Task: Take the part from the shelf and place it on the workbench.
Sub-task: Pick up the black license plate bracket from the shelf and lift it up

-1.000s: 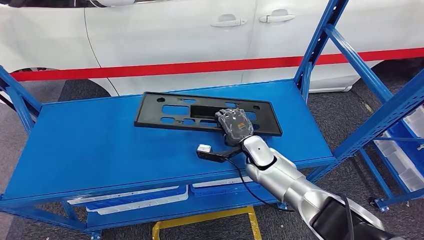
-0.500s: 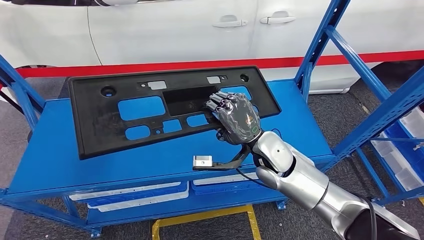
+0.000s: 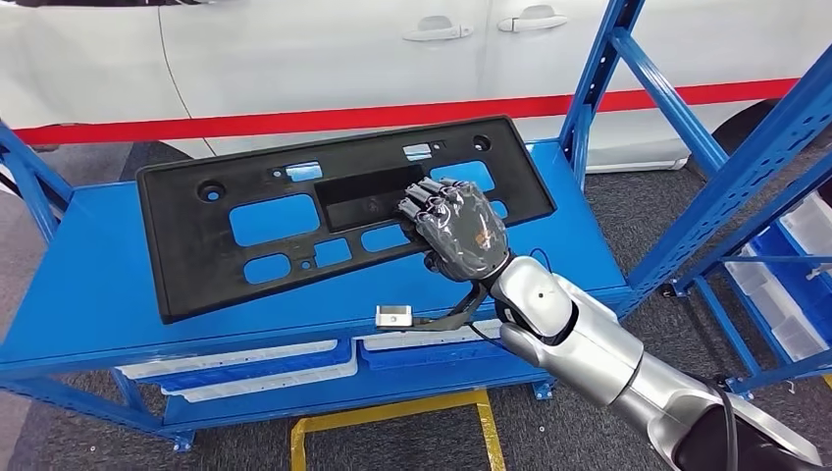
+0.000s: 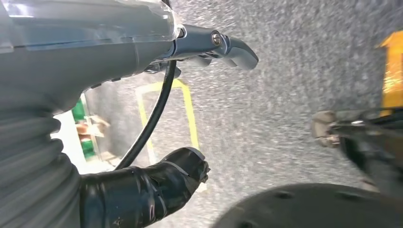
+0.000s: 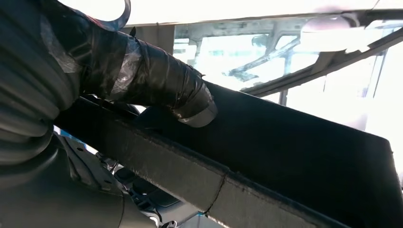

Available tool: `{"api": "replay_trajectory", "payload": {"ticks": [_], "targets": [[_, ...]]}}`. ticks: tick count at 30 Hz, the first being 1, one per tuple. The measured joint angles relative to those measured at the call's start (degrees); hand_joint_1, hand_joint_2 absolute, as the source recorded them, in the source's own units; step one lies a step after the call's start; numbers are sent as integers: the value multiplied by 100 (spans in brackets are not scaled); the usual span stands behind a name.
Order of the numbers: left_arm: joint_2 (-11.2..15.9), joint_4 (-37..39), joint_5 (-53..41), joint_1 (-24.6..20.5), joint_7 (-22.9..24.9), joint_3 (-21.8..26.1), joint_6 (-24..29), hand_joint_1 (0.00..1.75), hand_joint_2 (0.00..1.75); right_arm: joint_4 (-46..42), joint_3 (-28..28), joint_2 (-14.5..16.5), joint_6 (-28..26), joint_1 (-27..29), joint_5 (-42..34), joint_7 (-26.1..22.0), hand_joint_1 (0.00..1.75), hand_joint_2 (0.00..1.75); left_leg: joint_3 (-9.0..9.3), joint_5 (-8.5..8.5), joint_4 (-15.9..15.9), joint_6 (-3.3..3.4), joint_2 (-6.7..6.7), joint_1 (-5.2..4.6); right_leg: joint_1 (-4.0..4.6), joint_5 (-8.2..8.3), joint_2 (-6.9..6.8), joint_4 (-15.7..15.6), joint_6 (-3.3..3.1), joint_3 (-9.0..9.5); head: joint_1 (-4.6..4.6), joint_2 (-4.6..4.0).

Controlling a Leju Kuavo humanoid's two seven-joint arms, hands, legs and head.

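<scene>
From the head view, the right robot hand (image 3: 459, 234) grips the long flat black plastic panel with cut-out openings (image 3: 294, 221) by its lower edge, tilting it up above the blue metal shelf (image 3: 88, 304), with a white car (image 3: 324, 54) behind. In the left wrist view, the left robot hand (image 4: 157, 185) hangs over grey speckled floor (image 4: 285, 85); its fingers seem apart around nothing, though few show. In the right wrist view, dark taped fingers (image 5: 157, 80) wrap over the panel's edge.

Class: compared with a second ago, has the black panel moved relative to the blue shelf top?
Yes. The black panel, held by the right hand, has lifted off the blue shelf top and tilted up.
</scene>
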Motion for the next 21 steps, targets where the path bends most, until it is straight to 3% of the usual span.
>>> {"api": "replay_trajectory", "payload": {"ticks": [2, 3, 4, 7, 8, 9, 11, 12, 13, 14, 15, 16, 18, 19, 21], "targets": [[-26, -106, -55, 1, -82, 116, 56, 0, 175, 32, 0, 13, 5, -25, -12, -13, 175, 175, 507, 250, -801, 98, 2, -47, 26, 87, -24, -2, 20, -66, 1, 1], [-40, -123, -76, -7, -119, 173, 87, 0, 175, 50, 0, 22, 9, -41, -21, -22, 175, 175, 665, 308, -1085, 125, 4, -71, 29, 131, -31, -10, 43, -79, 1, 1], [-51, -127, -91, -14, -146, 224, 108, 0, 175, 69, 0, 32, 12, -57, -30, -32, 175, 175, 735, 318, -1240, 134, 6, -91, 22, 177, -36, -24, 73, -84, 1, 1], [-98, -133, -147, -27, -226, 355, 137, 0, 175, 128, 0, 61, 15, -99, -78, -66, 175, 175, 680, 492, -1371, 175, 21, -94, -2, 253, -25, -81, 181, -105, 2, 0], [-112, -129, -198, -40, -283, 407, 149, 0, 175, 148, 1, 67, 19, -119, -115, -100, 175, 175, 638, 581, -1410, 216, 37, -80, -7, 126, -12, -11, 207, -147, 3, 0], [-124, -118, -268, -58, -354, 469, 166, 0, 175, 167, 1, 72, 25, -141, -163, -144, 175, 175, 579, 672, -1445, 253, 52, -63, -14, -104, 1, 165, 230, -213, 4, 0], [-132, -62, -439, -116, -495, 638, 204, 0, 175, 195, 5, 81, 49, -186, -270, -237, 175, 175, 417, 816, -1448, 295, 65, -62, -44, -682, 14, 823, 278, -378, 3, 0], [-134, -18, -523, -149, -549, 729, 220, 0, 175, 204, 9, 84, 66, -199, -319, -282, 175, 175, 327, 879, -1440, 292, 65, -62, -60, -844, 15, 1170, 309, -430, 3, 0], [-137, 35, -600, -185, -598, 822, 234, 0, 175, 209, 19, 86, 88, -209, -364, -324, 175, 175, 237, 940, -1426, 281, 64, -60, -77, -868, 15, 1406, 337, -423, 2, 0], [-138, 94, -670, -219, -639, 907, 251, 0, 175, 209, 34, 93, 112, -216, -405, -359, 175, 175, 149, 993, -1406, 264, 64, -56, -95, -774, 14, 1464, 361, -332, 3, 0], [-140, 156, -728, -252, -672, 988, 265, 0, 175, 204, 52, 107, 134, -229, -445, -386, 175, 175, 66, 1037, -1376, 242, 63, -51, -115, -620, 12, 1319, 377, -143, 2, 0], [-141, 216, -781, -287, -706, 1061, 280, 0, 175, 197, 72, 125, 156, -251, -479, -401, 175, 175, -10, 1072, -1334, 216, 63, -45, -131, -497, 10, 995, 383, 137, 3, 0], [-143, 334, -883, -356, -777, 1194, 313, 0, 175, 173, 105, 175, 199, -318, -536, -411, 175, 175, -141, 1130, -1240, 150, 63, -50, -122, -513, 13, 230, 358, 681, 3, 0], [-143, 389, -933, -389, -814, 1258, 326, 0, 175, 162, 117, 198, 219, -355, -563, -413, 175, 175, -181, 1164, -1210, 109, 63, -55, -105, -573, 16, -18, 330, 827, 3, 0], [-141, 496, -1025, -446, -868, 1382, 347, 0, 175, 150, 145, 247, 257, -413, -613, -415, 175, 175, -219, 1259, -1215, 18, 62, -54, -71, -585, 20, -141, 242, 833, 2, 0]]}}
